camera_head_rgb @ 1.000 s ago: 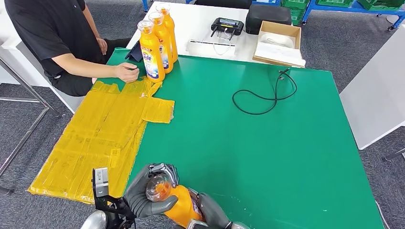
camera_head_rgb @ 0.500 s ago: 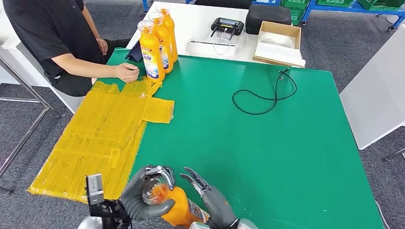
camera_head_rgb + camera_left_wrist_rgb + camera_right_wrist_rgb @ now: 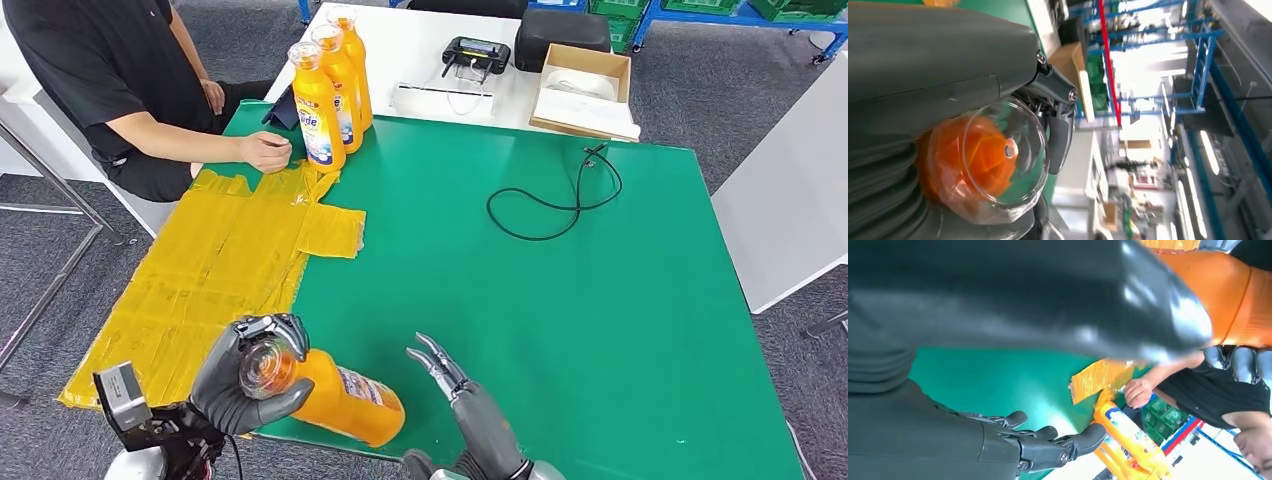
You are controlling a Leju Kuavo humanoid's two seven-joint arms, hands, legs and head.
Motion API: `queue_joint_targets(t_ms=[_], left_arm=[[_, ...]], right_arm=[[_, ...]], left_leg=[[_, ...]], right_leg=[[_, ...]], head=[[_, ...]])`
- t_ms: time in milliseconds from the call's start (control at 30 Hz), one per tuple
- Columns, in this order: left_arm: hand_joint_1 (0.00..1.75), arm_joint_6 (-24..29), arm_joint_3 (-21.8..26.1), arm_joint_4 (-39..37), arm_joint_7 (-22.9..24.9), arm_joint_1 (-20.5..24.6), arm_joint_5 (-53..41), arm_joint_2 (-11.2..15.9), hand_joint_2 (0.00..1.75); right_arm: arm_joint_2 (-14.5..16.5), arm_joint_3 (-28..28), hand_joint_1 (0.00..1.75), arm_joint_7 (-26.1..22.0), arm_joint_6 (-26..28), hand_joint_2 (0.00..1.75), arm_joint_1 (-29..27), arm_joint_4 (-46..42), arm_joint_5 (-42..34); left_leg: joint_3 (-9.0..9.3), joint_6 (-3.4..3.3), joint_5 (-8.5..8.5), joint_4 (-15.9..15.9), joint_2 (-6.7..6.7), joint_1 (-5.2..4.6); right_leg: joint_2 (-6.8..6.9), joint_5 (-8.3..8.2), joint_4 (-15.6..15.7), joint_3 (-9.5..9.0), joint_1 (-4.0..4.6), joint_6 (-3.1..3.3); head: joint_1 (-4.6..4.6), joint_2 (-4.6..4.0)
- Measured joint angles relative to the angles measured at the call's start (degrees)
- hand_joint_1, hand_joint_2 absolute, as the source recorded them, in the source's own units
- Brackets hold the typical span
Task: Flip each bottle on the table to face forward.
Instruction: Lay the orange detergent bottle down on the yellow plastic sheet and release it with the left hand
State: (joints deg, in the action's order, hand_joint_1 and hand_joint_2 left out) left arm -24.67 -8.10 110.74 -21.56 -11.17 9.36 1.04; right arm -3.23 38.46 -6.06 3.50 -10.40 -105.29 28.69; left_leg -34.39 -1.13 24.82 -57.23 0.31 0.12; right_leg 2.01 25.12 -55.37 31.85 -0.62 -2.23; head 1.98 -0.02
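Holding the orange bottle (image 3: 335, 395) by its cap in our left hand (image 3: 240, 385) at the green table's (image 3: 560, 330) near edge, right hand (image 3: 470, 405) spread empty, we next stand it label-forward.

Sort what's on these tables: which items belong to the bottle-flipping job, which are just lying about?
Job:
- held bottle in left hand
- three standing bottles
- right hand, free

Lying about:
- black cable
- cardboard box
- controller
- yellow sheet
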Motion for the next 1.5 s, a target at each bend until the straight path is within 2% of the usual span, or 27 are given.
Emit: queue_joint_targets(t_ms=[200,267,300,367,467,500,567,633,733,1100,1167,1367,1500], left_arm=[[1.75,4.4,2.9,3.5,-2.2,1.6,-4.3,-0.9,1.75],[1.75,10.2,4.4,5.2,-4.5,3.7,-12.2,-1.3,1.75],[1.75,14.7,4.9,6.1,-6.1,4.9,-19.2,-1.5,1.75],[1.75,25.4,4.8,7.4,-8.0,7.4,-39.7,-1.4,1.75],[1.75,38.2,2.2,6.6,-4.8,9.1,-76.8,1.1,1.75],[1.75,41.2,0.9,5.5,-3.4,9.2,-86.3,2.2,1.75],[1.75,46.0,-1.8,2.6,-0.8,9.3,-96.1,4.4,1.75],[1.75,49.0,-4.2,-0.3,1.2,9.3,-95.9,6.4,1.75],[1.75,50.2,-7.1,-3.9,2.7,9.4,-93.8,8.4,1.75],[1.75,47.7,-12.5,-12.5,3.4,11.1,-94.8,12.8,1.75],[1.75,46.4,-13.8,-14.6,3.4,12.2,-93.8,13.5,1.75],[1.75,37.8,-17.0,-20.6,2.5,15.9,-85.6,16.4,1.75],[1.75,35.9,-18.0,-24.2,2.4,17.8,-83.8,17.7,1.75]], right_arm=[[-0.3,-0.4,0.0,0.8,0.8,0.0,-0.9,-1.5,0.1],[-0.3,-0.5,0.0,0.9,0.8,0.0,-1.0,-2.0,0.1],[-0.3,-0.6,0.0,0.9,0.7,0.0,-0.9,-2.2,0.0],[0.1,-0.7,0.0,0.8,0.3,0.0,-0.7,-2.6,-0.6],[0.9,-1.3,0.0,0.5,-0.9,0.0,0.1,-3.0,-1.7],[1.2,-1.5,0.0,0.4,-1.3,0.0,0.3,-3.1,-2.0],[1.7,-2.0,0.0,0.2,-2.2,0.0,0.7,-3.2,-2.4],[2.1,-2.3,0.0,-0.1,-2.8,0.0,1.1,-3.2,-2.6],[2.5,-2.6,0.0,-0.3,-3.2,0.0,1.5,-3.2,-2.6],[3.0,-2.8,0.0,-0.8,-4.0,0.0,2.4,-3.2,-2.7],[3.0,-2.8,0.0,-1.0,-4.3,0.0,2.9,-3.2,-2.6],[2.7,-2.8,0.0,-1.6,-4.5,0.0,3.8,-3.2,-2.0],[2.4,-2.8,0.0,-1.8,-4.5,0.0,4.0,-3.2,-2.0]], left_leg=[[0.01,0.0,-0.01,0.0,0.0,0.01],[0.02,0.0,-0.01,0.0,-0.01,0.02],[0.02,0.0,-0.02,0.0,-0.01,0.02],[0.05,0.0,-0.02,0.0,-0.01,0.02],[0.09,0.0,-0.02,0.0,0.0,0.01],[0.08,0.0,-0.02,0.0,0.01,0.01],[0.06,0.0,-0.02,0.0,0.01,0.01],[0.04,0.0,-0.01,0.0,0.03,0.01],[0.02,0.0,-0.01,0.0,0.03,0.01],[0.02,0.0,-0.02,0.0,0.03,0.01],[0.02,0.0,-0.02,0.0,0.02,0.01],[0.03,0.0,-0.03,0.0,0.04,0.01],[0.02,0.0,-0.03,0.0,0.04,0.01]], right_leg=[[0.0,0.0,0.0,0.02,0.01,0.0],[0.0,-0.01,0.0,0.01,0.02,0.0],[0.0,-0.01,0.0,0.0,0.02,0.0],[0.0,-0.01,0.0,-0.04,0.02,0.0],[-0.01,-0.01,0.0,-0.06,0.01,0.0],[-0.01,-0.01,0.0,-0.05,0.01,0.0],[-0.01,-0.01,0.0,-0.03,0.01,0.0],[-0.01,-0.01,0.0,-0.01,0.01,0.0],[-0.01,-0.01,0.0,0.0,0.0,0.0],[-0.01,-0.01,0.0,0.02,0.01,0.0],[-0.01,-0.01,0.0,0.01,0.01,0.0],[-0.01,-0.01,0.0,0.0,0.01,0.0],[-0.02,-0.01,0.0,0.01,0.01,0.0]], head=[[0.0,0.0],[0.0,0.0],[0.0,0.0],[0.0,0.0],[0.0,0.0],[0.01,0.0],[0.0,0.0],[-0.01,0.0],[-0.01,0.01],[-0.01,0.0],[-0.01,0.0],[-0.01,0.0],[0.0,0.0]])
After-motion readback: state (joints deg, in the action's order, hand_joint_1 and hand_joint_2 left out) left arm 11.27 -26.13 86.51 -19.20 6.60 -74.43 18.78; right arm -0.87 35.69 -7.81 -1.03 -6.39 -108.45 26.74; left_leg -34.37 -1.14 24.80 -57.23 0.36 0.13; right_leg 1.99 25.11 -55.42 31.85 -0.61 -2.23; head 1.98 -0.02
